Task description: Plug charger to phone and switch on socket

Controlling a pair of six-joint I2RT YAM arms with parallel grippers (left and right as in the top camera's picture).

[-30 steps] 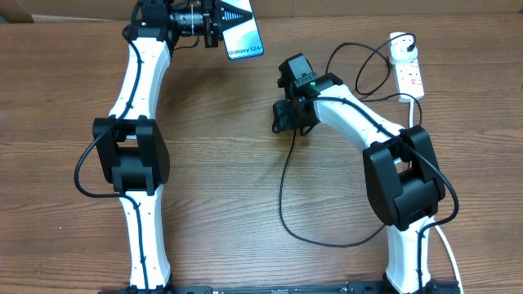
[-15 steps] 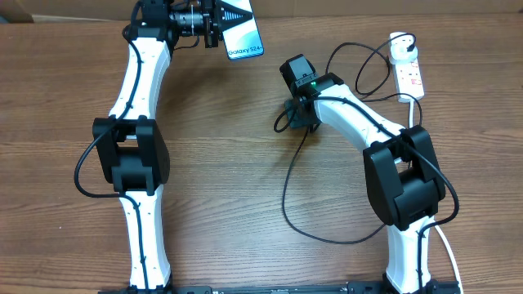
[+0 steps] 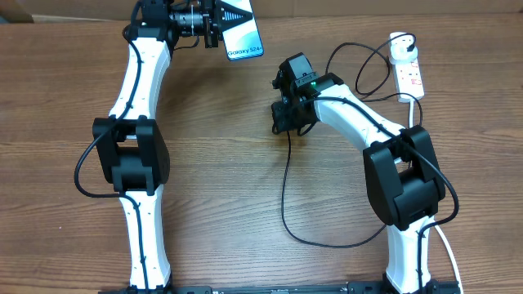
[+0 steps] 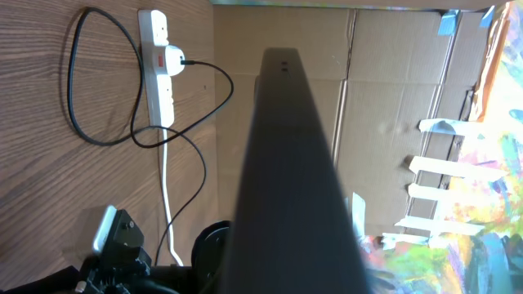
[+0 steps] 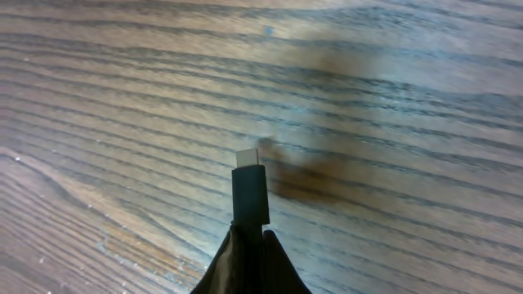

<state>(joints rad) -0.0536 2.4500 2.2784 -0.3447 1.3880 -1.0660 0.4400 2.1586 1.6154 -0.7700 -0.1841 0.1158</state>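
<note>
The right hand [image 5: 249, 245] has now closed on the thin black charger cable [image 5: 250, 194] behind its connector tip, over the wooden bench [image 3: 212, 171]. At 12 o'clock, the left hand [image 3: 219, 20] still grips the blue-screened black smartphone [image 3: 245, 38].

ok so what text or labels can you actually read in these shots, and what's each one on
"Galaxy S24+": on the lit screen of the phone, in the overhead view.
The socket: any print beside its red switches is too small to read in either view.
The charger: no marking shows on its connector.
No other text can be read.
</note>
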